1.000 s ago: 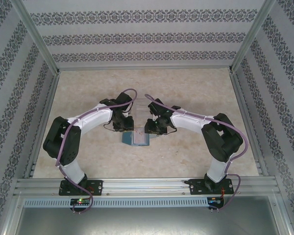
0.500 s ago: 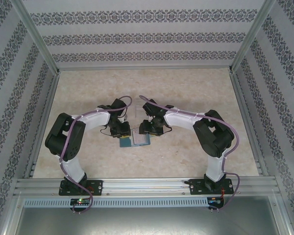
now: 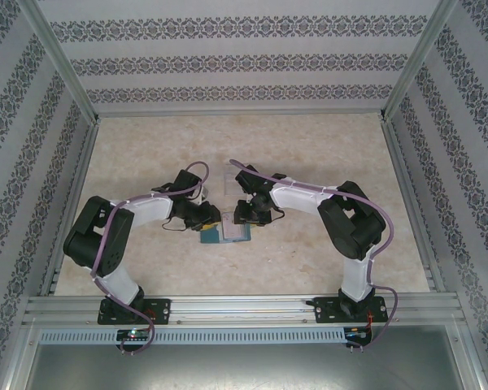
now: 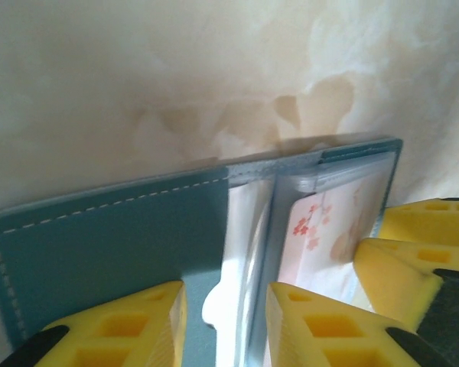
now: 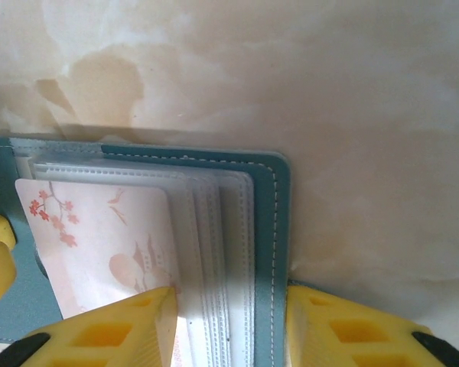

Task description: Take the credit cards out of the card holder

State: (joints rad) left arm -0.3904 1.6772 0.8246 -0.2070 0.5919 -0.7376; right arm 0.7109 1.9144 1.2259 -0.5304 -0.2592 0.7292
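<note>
1. Card holder (image 3: pixel 226 236): open, flat on the table (image 3: pixel 309 146), between both grippers.
2. Left gripper (image 4: pixel 223 300): fingers parted astride a clear sleeve (image 4: pixel 241 252) near the fold, with nothing pinched.
3. Right gripper (image 5: pixel 231 300): fingers half spread across the right half's sleeves and cover edge. Cannot tell whether it grips.
4. Credit card (image 5: pixel 99 229): pale with red blossoms, lying in that right half.

Within the last second I brought both wrists down from above the card holder (image 3: pixel 226 236) to its level. My left gripper (image 4: pixel 226 321) travelled slightly toward the bases, ending at the holder's left half. That arm's elbow dropped and swung outward to the left. My right gripper (image 5: pixel 229 329) moved left and slightly nearer, ending astride the holder's right edge, and its elbow followed leftward. The holder itself shifted slightly toward the bases.
</note>
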